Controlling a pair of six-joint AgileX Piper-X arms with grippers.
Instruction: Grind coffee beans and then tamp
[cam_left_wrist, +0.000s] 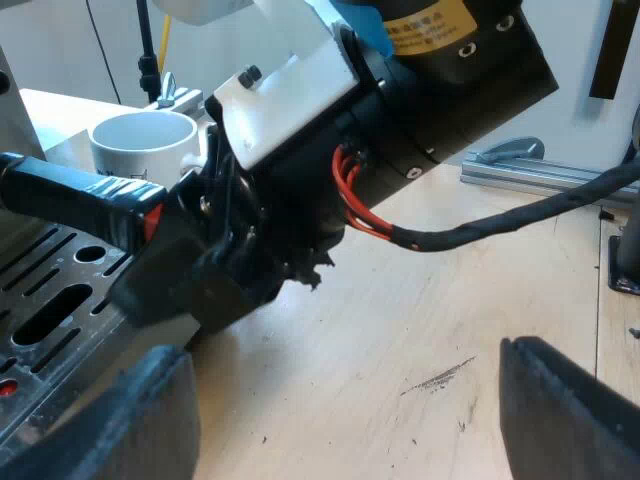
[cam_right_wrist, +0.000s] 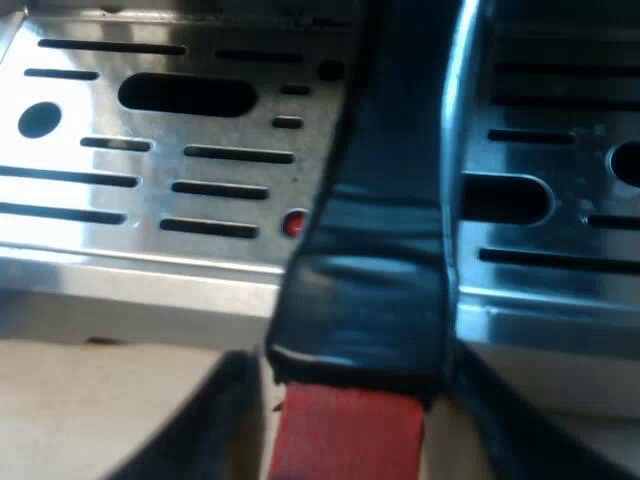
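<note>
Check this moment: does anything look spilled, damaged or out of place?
A dark smudge and a few dark specks mark the wooden table near the open left gripper; spilled grounds or scuffs, I cannot tell. The handle sits gripped in the right gripper over the drip tray, nothing askew.

Over a pale wooden worktop (cam_left_wrist: 420, 300), the left gripper (cam_left_wrist: 350, 420) spread wide, with nothing between its two black fingers (cam_left_wrist: 570, 410). On the bare wood just beyond them, a dark scuff (cam_left_wrist: 440, 378) and scattered dark specks. Farther off, the right arm's black-and-white wrist (cam_left_wrist: 300, 110) slanting down, with the right gripper (cam_left_wrist: 175, 250) at the red end of a dark holder handle (cam_left_wrist: 70, 192). Handle lying roughly level above a slotted, shiny metal drip tray (cam_left_wrist: 50, 300) at the espresso machine's front. Past the handle, a white round mug (cam_left_wrist: 145, 140), upright. Near the white wall, a silver aluminium rail (cam_left_wrist: 540, 170) lying on the worktop.
</note>
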